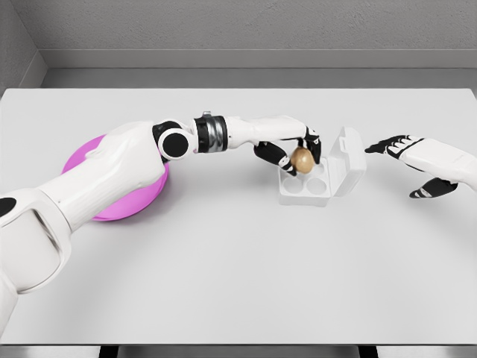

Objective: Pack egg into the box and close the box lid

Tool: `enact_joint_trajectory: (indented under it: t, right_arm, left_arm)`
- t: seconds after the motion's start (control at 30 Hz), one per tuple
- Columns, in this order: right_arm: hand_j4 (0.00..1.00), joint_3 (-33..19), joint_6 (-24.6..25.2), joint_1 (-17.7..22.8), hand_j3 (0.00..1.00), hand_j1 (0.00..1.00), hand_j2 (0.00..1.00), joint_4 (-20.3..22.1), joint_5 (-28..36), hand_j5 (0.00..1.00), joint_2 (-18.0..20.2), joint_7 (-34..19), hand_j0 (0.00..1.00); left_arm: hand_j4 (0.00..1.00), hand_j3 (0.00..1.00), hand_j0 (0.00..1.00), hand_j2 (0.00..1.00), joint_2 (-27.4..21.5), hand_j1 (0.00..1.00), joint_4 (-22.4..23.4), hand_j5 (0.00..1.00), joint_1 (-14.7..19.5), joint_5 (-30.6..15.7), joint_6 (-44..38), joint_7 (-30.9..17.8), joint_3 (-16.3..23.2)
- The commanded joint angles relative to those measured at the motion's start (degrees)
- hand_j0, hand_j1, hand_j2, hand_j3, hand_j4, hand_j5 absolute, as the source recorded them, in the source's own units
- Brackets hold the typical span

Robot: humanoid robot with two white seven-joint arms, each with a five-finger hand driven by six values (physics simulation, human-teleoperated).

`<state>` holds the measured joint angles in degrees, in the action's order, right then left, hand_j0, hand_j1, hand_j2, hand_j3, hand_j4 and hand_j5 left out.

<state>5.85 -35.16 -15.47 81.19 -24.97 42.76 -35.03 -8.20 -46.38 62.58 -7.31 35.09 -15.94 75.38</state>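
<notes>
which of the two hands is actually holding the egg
The left hand: its fingers curl around the egg over the box. The right hand holds nothing.

Above box [305, 190]: blocked by left hand [298, 153] holding egg [302, 159]
Right of box: raised lid [347, 165], then right hand [406, 160] nearby
Front surface [246, 276]: open
Left: pink plate [134, 198] under arm

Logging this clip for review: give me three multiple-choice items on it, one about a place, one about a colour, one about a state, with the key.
1. Where is the egg?
A. in the left hand, over the box
B. on the plate
C. in the right hand

2. What colour is the plate?
A. green
B. magenta
C. yellow

3. How is the box lid?
A. shut
B. missing
C. open, standing up

Key: 1 A, fingers wrap the egg above the tray cells. 2 B, the rim shows magenta under the left arm. 3 C, the lid is raised on the side towards the open right hand.
</notes>
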Motion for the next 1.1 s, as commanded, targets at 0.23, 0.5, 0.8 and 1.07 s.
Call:
enact_joint_trajectory:
  t: [0.23,0.5,0.8,1.07]
  right_arm:
    - [1.0,-0.05,0.16,0.0,1.0,1.0,1.0,0.02,0.36,1.0,0.04,0.03,1.0]
    - [1.0,0.04,0.16,0.0,1.0,1.0,1.0,0.02,0.36,1.0,-0.31,0.03,1.0]
    - [1.0,0.04,0.16,0.0,1.0,1.0,1.0,0.02,0.27,1.0,-0.58,0.03,1.0]
    - [1.0,0.04,0.16,0.09,1.0,1.0,1.0,0.02,0.27,1.0,-0.58,0.03,1.0]
  left_arm:
    - [0.77,0.77,0.77,0.77,-0.06,0.77,-0.03,0.77,0.0,-0.42,-0.09,0.03,-0.14]
    - [1.0,1.0,1.0,1.0,-2.08,1.0,-0.03,1.0,-0.44,-0.51,-0.09,0.21,-0.23]
    - [1.0,1.0,1.0,1.0,-8.41,1.0,-0.12,1.0,-1.32,-0.95,-0.09,0.91,-2.43]
    - [1.0,1.0,1.0,1.0,-15.71,1.0,-0.12,1.0,-3.16,-0.68,-0.09,0.91,-7.44]
